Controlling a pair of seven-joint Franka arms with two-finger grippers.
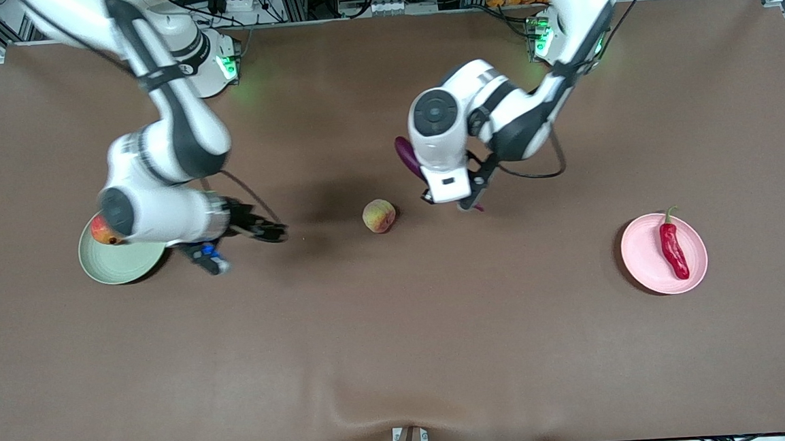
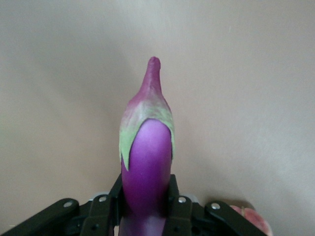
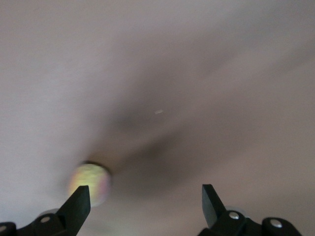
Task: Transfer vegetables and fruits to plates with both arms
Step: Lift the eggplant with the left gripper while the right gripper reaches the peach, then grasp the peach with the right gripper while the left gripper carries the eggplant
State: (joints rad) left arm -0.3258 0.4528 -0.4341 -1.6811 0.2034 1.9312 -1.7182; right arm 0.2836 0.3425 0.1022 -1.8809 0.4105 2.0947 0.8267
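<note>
Left gripper (image 2: 146, 209) clamps the long glossy purple eggplant (image 2: 146, 162) near one end; it could swing loose. Right gripper (image 3: 145, 201), spread empty, risks nudging the pale yellow-pink peach (image 1: 379, 216).

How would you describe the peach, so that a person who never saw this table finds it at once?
Start on the brown table, between the pale green round plate and the pale pink round plate. Near its middle, a small round yellow-pink peach lies alone on bare cloth. The other round fruit is redder and sits on the green plate; this one is on no plate.
</note>
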